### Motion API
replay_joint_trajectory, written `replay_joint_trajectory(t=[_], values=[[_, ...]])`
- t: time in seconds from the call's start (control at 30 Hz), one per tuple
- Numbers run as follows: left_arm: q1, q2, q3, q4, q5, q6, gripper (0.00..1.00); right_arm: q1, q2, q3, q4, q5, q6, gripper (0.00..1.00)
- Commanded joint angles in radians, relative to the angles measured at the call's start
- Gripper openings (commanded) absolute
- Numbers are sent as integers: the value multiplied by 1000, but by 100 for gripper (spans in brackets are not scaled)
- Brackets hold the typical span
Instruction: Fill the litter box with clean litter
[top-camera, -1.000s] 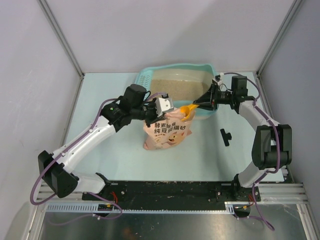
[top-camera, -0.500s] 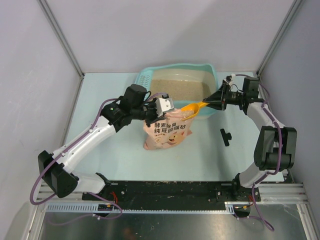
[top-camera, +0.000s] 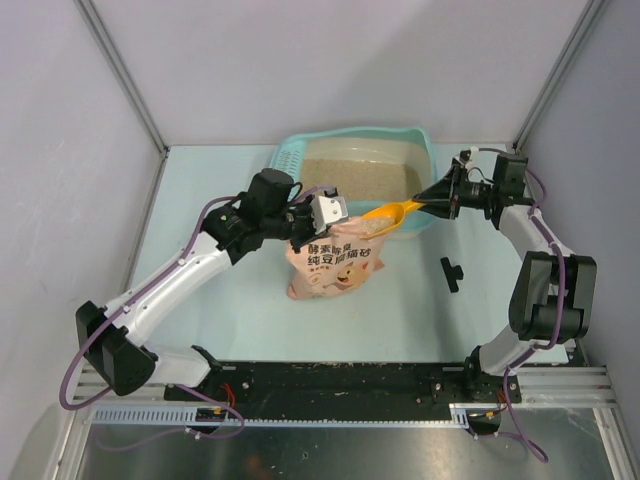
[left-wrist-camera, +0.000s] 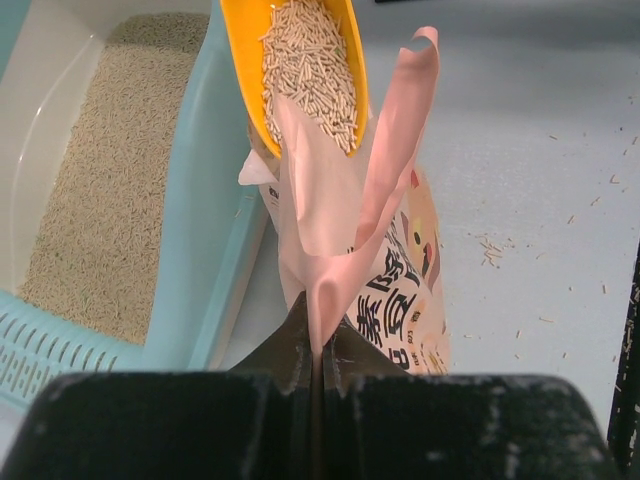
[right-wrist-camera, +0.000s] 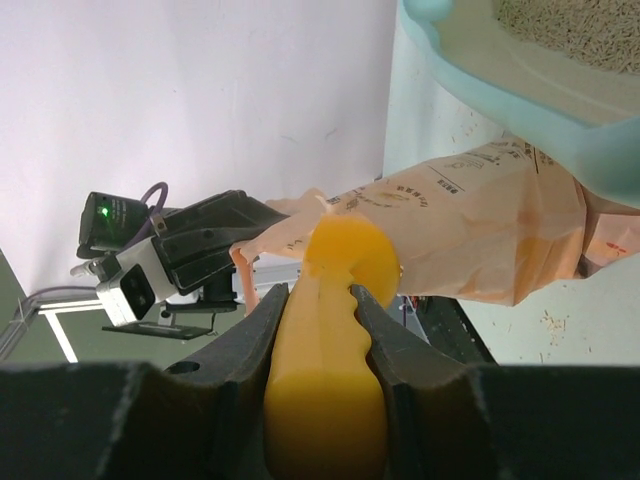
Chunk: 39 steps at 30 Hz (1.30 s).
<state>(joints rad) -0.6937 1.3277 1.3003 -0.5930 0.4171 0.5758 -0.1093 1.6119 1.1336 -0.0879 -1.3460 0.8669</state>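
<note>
The light teal litter box (top-camera: 350, 134) stands at the back of the table with clean litter (top-camera: 352, 178) covering its floor. In front of it stands a pink bag (top-camera: 335, 262). My left gripper (top-camera: 303, 222) is shut on the bag's top edge (left-wrist-camera: 320, 300), holding the mouth open. My right gripper (top-camera: 434, 200) is shut on the handle of an orange scoop (top-camera: 388, 214). The scoop's bowl (left-wrist-camera: 305, 70) sits at the bag's mouth, loaded with beige litter pellets, beside the box's near wall (left-wrist-camera: 205, 230). From the right wrist, the scoop handle (right-wrist-camera: 325, 400) fills the space between the jaws.
A small black part (top-camera: 452, 272) lies on the table to the right of the bag. Loose granules (left-wrist-camera: 490, 250) are scattered on the table beside the bag. The box's slotted grid end (top-camera: 290, 160) is at the left. Grey walls and frame posts enclose the table.
My right gripper has drawn back to the right, with the loaded scoop's bowl still at the bag's mouth. The left arm and bag stayed put.
</note>
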Motion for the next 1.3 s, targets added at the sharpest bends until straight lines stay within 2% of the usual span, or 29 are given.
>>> replay_joint_trajectory(t=[0.0,0.33,0.57,0.8,1.13,1.27], values=[[-7,-50,79,133,9,16,0,-7,-33,6,59,-39,43,0],[-9,-47,90,131,-3,25,0,-30,-3,6,169,-38,122,0],[-7,-50,90,133,-20,19,0,-46,43,6,345,-30,242,0],[-7,-51,83,133,-49,27,0,-53,101,38,438,-12,300,0],[-1,-19,96,131,-78,42,0,-59,293,287,488,11,337,0],[-1,-16,99,131,-89,33,0,-70,414,478,415,31,287,0]])
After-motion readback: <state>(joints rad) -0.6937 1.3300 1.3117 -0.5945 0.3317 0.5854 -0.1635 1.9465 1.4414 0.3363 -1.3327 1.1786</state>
